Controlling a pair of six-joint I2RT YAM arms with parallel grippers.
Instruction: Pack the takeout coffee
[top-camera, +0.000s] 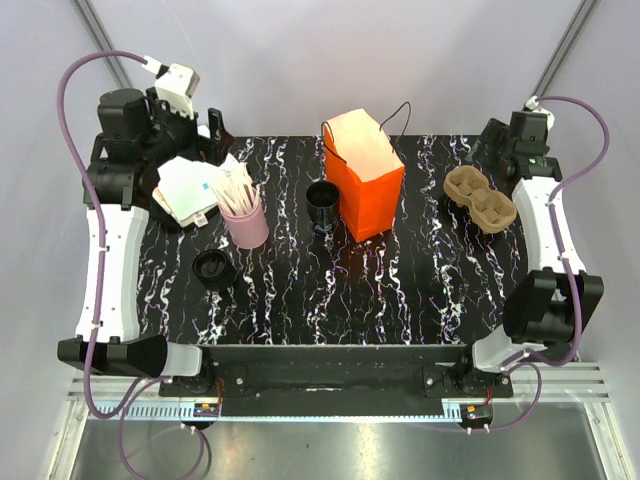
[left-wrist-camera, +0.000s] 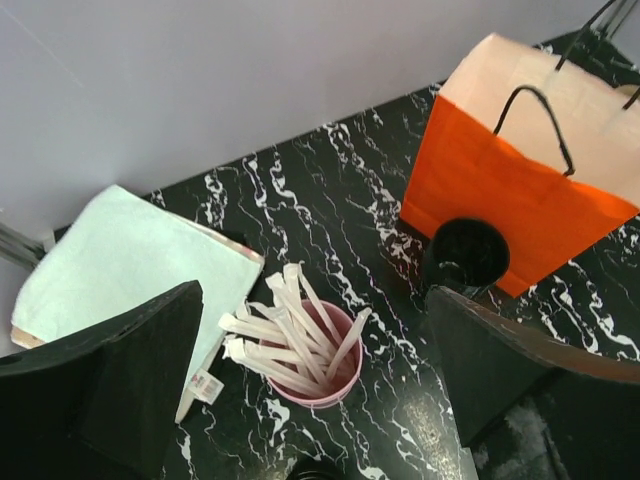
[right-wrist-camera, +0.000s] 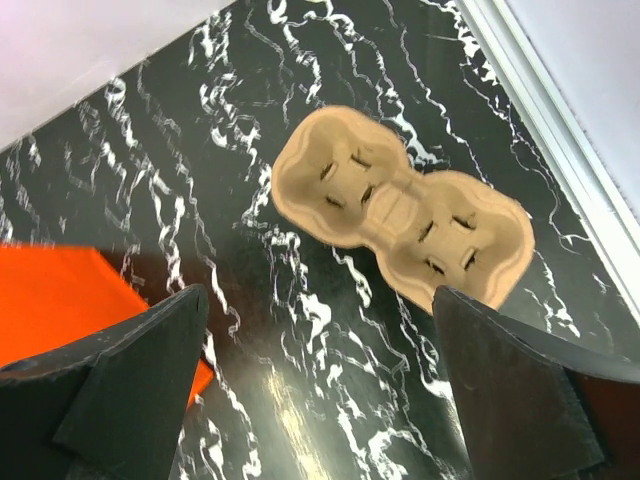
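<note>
A small stack of black round lids stands on the marble table at front left. Only its top edge shows at the bottom of the left wrist view (left-wrist-camera: 315, 470). The orange paper bag (top-camera: 365, 185) stands upright and open at the back centre, and also shows in the left wrist view (left-wrist-camera: 520, 190). My left gripper (top-camera: 200, 140) is open and empty, raised at the back left above the pink cup (left-wrist-camera: 300, 345). My right gripper (top-camera: 500, 140) is open and empty, raised at the back right.
A lidless black cup (top-camera: 323, 205) stands against the bag's left side (left-wrist-camera: 465, 255). The pink cup of wrapped sticks (top-camera: 245, 220) and a stack of napkins (top-camera: 190, 188) are at the back left. A brown cardboard cup carrier (top-camera: 480, 197) lies at the right (right-wrist-camera: 400, 215).
</note>
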